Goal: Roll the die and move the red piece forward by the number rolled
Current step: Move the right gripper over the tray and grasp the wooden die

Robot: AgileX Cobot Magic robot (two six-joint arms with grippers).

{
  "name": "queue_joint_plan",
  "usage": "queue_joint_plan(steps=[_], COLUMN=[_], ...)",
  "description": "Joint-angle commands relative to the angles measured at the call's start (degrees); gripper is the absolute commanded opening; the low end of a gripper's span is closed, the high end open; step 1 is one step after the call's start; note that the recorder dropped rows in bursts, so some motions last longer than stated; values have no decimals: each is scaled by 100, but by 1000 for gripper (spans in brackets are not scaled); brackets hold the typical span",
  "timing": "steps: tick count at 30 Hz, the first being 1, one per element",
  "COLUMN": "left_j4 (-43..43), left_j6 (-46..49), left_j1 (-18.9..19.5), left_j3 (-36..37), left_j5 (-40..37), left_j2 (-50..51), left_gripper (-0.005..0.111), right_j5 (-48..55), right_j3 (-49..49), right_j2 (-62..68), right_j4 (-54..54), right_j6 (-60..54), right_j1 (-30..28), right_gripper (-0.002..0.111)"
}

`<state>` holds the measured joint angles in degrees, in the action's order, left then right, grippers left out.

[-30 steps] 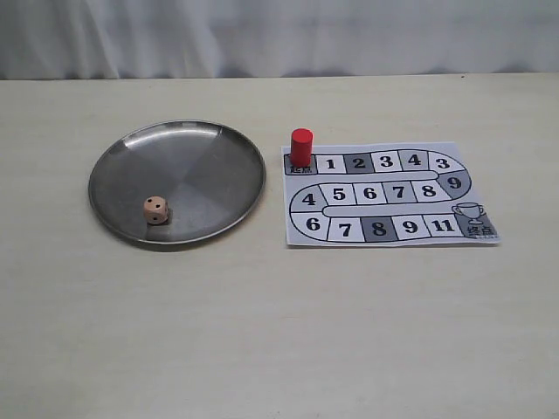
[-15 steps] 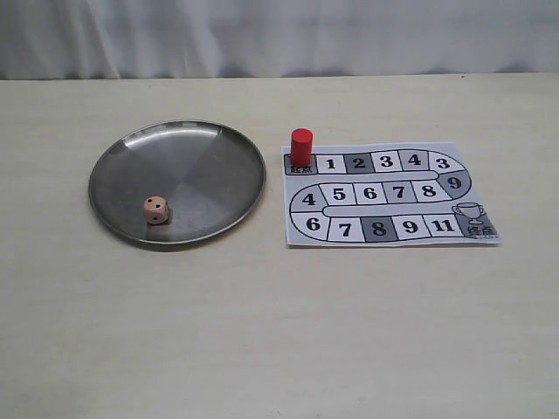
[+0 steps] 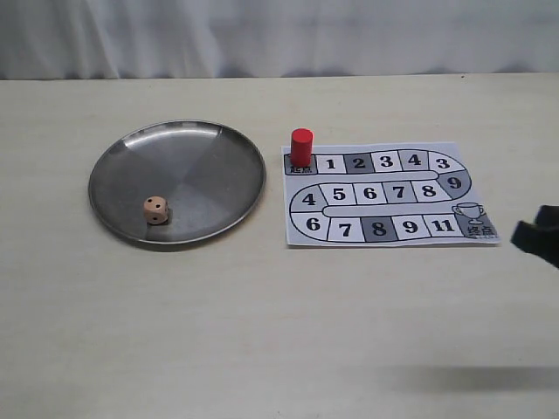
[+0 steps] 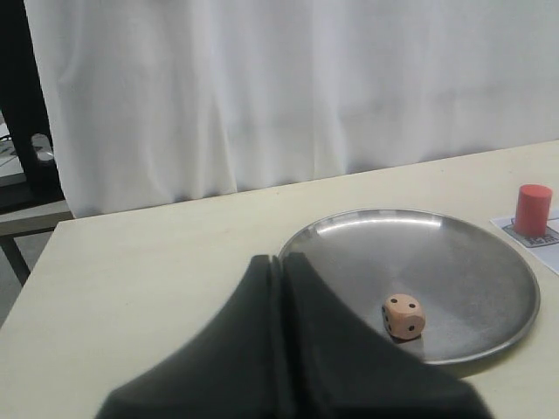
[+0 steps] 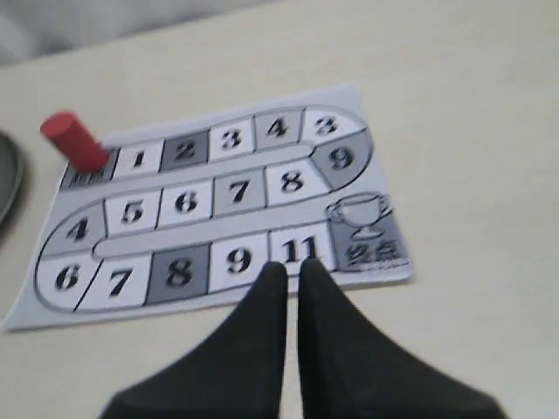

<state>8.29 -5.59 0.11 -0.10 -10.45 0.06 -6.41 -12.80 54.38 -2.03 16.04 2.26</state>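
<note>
The die (image 3: 156, 209) lies in the near-left part of a round steel plate (image 3: 192, 157), with two pips on its top face (image 4: 403, 315). The red piece (image 3: 301, 146) stands upright on the start square at the top-left corner of the paper board (image 3: 384, 194). My left gripper (image 4: 281, 260) is shut and empty, short of the plate's rim (image 4: 489, 262) and not in the exterior view. My right gripper (image 5: 293, 269) is shut with only a thin slit, hovering off to the right of the board's trophy square. It shows at the exterior view's right edge (image 3: 534, 237), far from the red piece (image 5: 74, 141).
The board (image 5: 218, 201) is a numbered track ending in a trophy square (image 3: 470, 218) at its near-right corner. A white curtain (image 3: 279, 35) hangs behind the table's far edge. A dark frame (image 4: 22, 105) stands beyond the table's left side.
My right gripper has come into the exterior view at the right edge, beside the board's near-right corner. Die and red piece have not moved.
</note>
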Motion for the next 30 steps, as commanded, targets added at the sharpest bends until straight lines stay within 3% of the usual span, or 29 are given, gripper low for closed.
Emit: queue_joint_plan(steps=[1,4,8,14,22,30], left_j4=[1,1,1,1,1,1], left_j6=[-5,-5,-5,-5,-5,-5], left_j1=[-14,-14,-14,-14,-14,-14], left_j3=[10,10,10,10,10,10], left_j5=[51,51,51,51,51,51], left_j2=[-6,-6,-6,-6,-6,-6], left_gripper=[0,0,0,0,0,0], right_j5=[20,20,65,641,1615,2624], right_j3=[-643,-1229,-2133,-3793,-6154,-8112], right_j2=[1302,2105,3174,4646,6232,7577], right_j4=[-57,-57,-57,-57,-338,-311], right_j6=[33,33,33,-229,-341,-377], right_j1=[1158,1939,2772,3614,4231,4253], right_gripper=[5,15,42,66,71,71])
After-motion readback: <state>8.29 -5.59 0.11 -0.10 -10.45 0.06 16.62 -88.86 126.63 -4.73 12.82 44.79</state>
